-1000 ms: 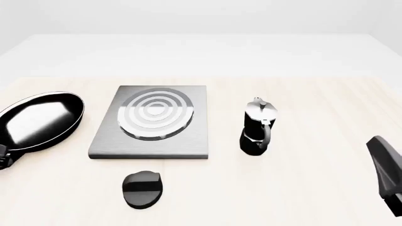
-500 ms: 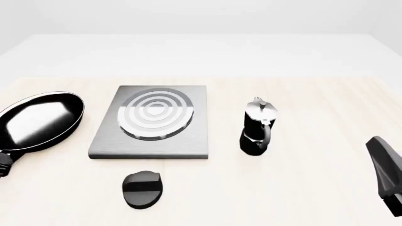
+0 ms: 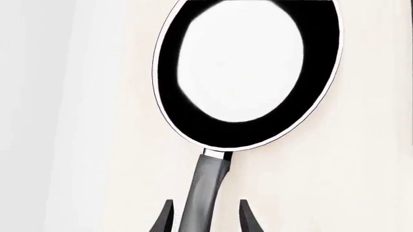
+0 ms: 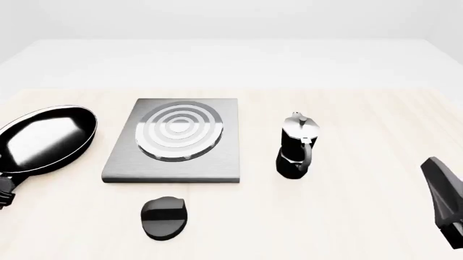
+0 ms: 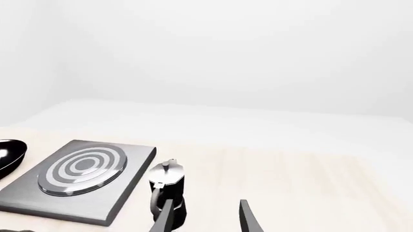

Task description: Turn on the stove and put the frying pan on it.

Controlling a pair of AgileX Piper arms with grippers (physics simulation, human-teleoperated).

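Observation:
The glossy black frying pan (image 4: 45,138) lies on the table at the far left, its handle (image 3: 208,186) pointing toward the near edge. My left gripper (image 3: 207,220) is open, with one finger on each side of the handle's end and a gap on both sides. The grey stove slab (image 4: 177,142) with its ringed burner sits right of the pan. Its black oval knob (image 4: 164,217) lies in front of it. My right gripper (image 5: 205,220) is open and empty, held above the table's right side and facing the stove (image 5: 81,175).
A black-and-silver moka pot (image 4: 296,146) stands upright just right of the stove, between it and the right arm (image 4: 443,197). It also sits close ahead of the right gripper as the moka pot (image 5: 166,191) in the right wrist view. Pale bare tabletop (image 4: 347,227) lies at the near right.
At the front view's left edge, the bit of my left gripper has slid slightly toward the near edge along the handle. The pan, stove, knob and right arm have not moved.

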